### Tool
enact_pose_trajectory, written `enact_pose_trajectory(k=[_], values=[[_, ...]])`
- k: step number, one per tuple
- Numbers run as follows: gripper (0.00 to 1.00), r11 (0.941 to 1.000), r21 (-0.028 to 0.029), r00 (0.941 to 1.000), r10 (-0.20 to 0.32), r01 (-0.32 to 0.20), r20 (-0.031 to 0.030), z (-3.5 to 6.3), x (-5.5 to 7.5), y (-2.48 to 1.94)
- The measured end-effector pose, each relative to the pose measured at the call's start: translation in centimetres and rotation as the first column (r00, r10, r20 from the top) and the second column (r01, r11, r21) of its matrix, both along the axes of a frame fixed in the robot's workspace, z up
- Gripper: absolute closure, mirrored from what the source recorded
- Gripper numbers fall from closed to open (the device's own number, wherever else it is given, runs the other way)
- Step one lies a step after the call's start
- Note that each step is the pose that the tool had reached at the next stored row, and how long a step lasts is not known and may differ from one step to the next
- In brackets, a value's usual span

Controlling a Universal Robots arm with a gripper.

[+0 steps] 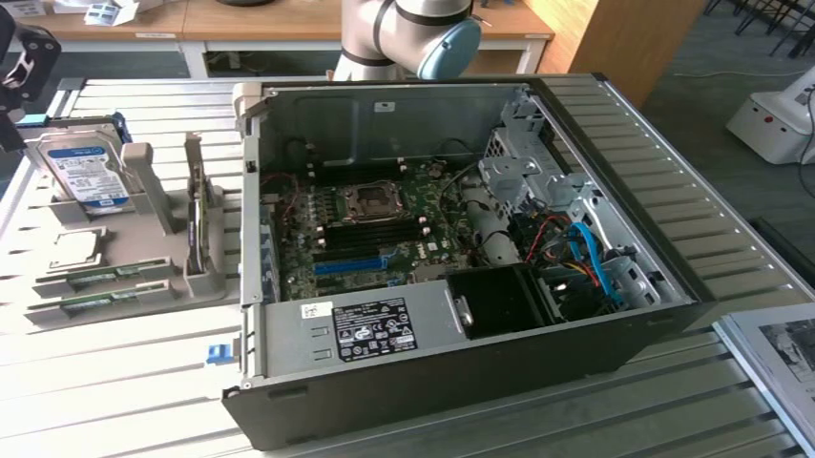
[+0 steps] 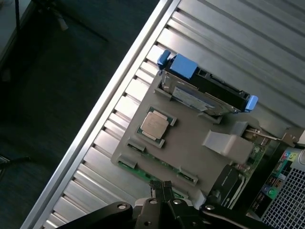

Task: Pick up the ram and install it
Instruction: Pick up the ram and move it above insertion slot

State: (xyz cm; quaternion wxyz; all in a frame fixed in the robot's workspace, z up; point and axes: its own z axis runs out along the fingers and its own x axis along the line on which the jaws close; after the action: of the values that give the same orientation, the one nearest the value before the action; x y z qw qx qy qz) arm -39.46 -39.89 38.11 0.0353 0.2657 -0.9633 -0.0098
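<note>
Wrist view: gripper (image 2: 161, 187) hangs over the edge of the gray holder tray (image 2: 190, 152), fingertips pressed together w/ nothing between them, so no grab yet. Ram (image 1: 197, 215) stands on edge in a tray slot just beside the open PC case (image 1: 421, 401), prob. so its top edge is easy to pinch. Case lies on its side, motherboard (image 1: 382, 239) exposed for access from above.

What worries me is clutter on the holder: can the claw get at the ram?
Likely yes: the shut claw hangs close by the green ram in the holder's edge slot, and nothing lies across it.
</note>
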Motion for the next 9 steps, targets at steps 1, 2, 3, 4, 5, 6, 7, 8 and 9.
enact_pose_trajectory(k=[1,2,3,4,5,6,7,8,9], values=[[0.9,1.0,0.0,1.0,0.01,-0.01,0.0,0.0,0.0,0.0],[0.9,0.9998,0.0,0.9998,0.019,-0.019,0.0,0.0,0.0,0.0],[0.9,0.9995,0.0,0.9995,0.031,-0.031,0.0,0.0,0.0,0.0],[0.9,0.9992,0.0,0.9992,0.041,-0.041,0.0,0.0,0.0,0.0],[0.9,0.9987,0.0,0.9987,0.052,-0.052,-0.0001,0.0,0.0,0.0],[0.9,0.9981,0.0,0.9981,0.062,-0.062,0.0,0.0,0.0,0.0],[0.9,0.9973,0.0,0.9973,0.073,-0.073,0.0,0.0,0.0,0.0],[0.9,0.9965,0.0,0.9965,0.084,-0.084,0.0,0.0,0.0,0.0],[0.9,0.9955,0.0,0.9955,0.095,-0.095,0.0,0.0,0.0,0.0]])
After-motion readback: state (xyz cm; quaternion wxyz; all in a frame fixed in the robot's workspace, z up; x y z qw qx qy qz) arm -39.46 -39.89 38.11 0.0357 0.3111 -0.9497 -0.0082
